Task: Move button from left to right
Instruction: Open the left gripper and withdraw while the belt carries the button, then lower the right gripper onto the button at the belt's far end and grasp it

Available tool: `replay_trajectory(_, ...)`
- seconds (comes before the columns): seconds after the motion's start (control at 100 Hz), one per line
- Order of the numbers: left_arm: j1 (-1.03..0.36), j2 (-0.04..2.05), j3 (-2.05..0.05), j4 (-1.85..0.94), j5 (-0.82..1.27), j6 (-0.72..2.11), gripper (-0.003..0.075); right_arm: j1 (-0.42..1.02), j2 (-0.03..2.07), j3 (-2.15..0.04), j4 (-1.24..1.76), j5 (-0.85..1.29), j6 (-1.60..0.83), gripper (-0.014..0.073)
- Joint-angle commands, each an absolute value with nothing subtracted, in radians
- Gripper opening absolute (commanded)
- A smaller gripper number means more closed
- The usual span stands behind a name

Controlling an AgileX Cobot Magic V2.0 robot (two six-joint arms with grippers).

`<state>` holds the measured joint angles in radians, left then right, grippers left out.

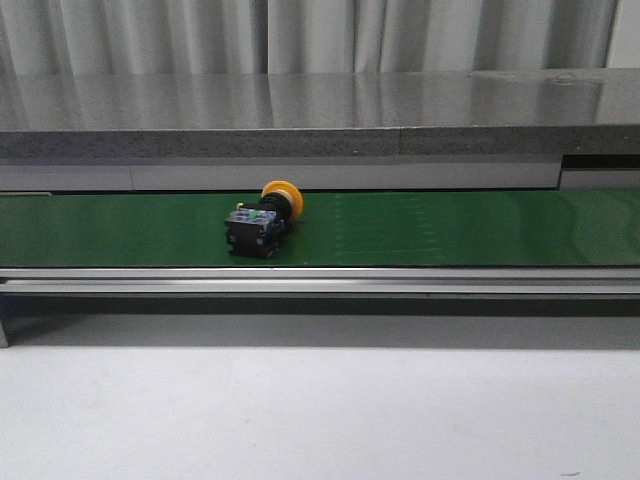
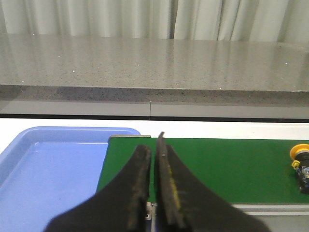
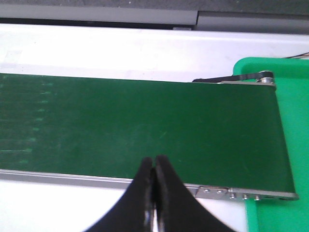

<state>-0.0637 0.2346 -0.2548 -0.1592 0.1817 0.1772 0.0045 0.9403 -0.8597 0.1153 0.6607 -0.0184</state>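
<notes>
The button [image 1: 262, 222] is seen lying on the green belt [image 1: 450, 230], well apart from the left gripper [image 2: 153, 159] and right gripper [image 3: 154, 166], both pressed together.

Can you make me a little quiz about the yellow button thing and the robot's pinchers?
1. True or false: the button stands upright on its black body.
2. What does the button lie on? A) the blue tray B) the green belt C) the green tray
3. Fill in: both the left gripper and the right gripper have their fingers ____.

Key:
1. False. It lies on its side, yellow head pointing away.
2. B
3. Shut, holding nothing.
</notes>
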Motion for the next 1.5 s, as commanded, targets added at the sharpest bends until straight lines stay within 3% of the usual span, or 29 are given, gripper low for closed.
replay_trajectory(0.0, -0.073, 0.241, -0.281, -0.170, 0.098, 0.174, 0.0005, 0.007, 0.992, -0.914, 0.162, 0.618, -0.021, -0.0068)
replay_trajectory(0.22, -0.073, 0.241, -0.281, -0.170, 0.098, 0.174, 0.0005, 0.007, 1.089, -0.916, 0.185, 0.643, -0.021, -0.0064)
replay_trajectory(0.32, -0.073, 0.241, -0.281, -0.170, 0.098, 0.174, 0.0005, 0.007, 1.109, -0.916, 0.185, 0.667, -0.021, -0.0011)
replay_trajectory(0.39, -0.073, 0.241, -0.281, -0.170, 0.098, 0.174, 0.0005, 0.007, 1.114, -0.916, 0.185, 0.678, -0.021, 0.0079)
replay_trajectory(0.58, -0.073, 0.243, -0.281, -0.170, 0.098, 0.174, 0.0005, 0.007, 1.114, -0.916, 0.185, 0.685, -0.021, 0.0475)
replay_trajectory(0.7, -0.073, 0.243, -0.281, -0.170, 0.098, 0.174, 0.0005, 0.007, 1.114, -0.916, 0.193, 0.687, -0.021, 0.0596)
replay_trajectory(1.0, -0.073, 0.243, -0.281, -0.170, 0.098, 0.174, 0.0005, 0.020, 1.151, -0.920, 0.323, 0.702, -0.062, 0.0590)
replay_trajectory(1.49, -0.073, 0.243, -0.281, -0.170, 0.098, 0.174, 0.0005, 0.266, 1.393, -1.008, 0.360, 0.554, -0.079, 0.0590)
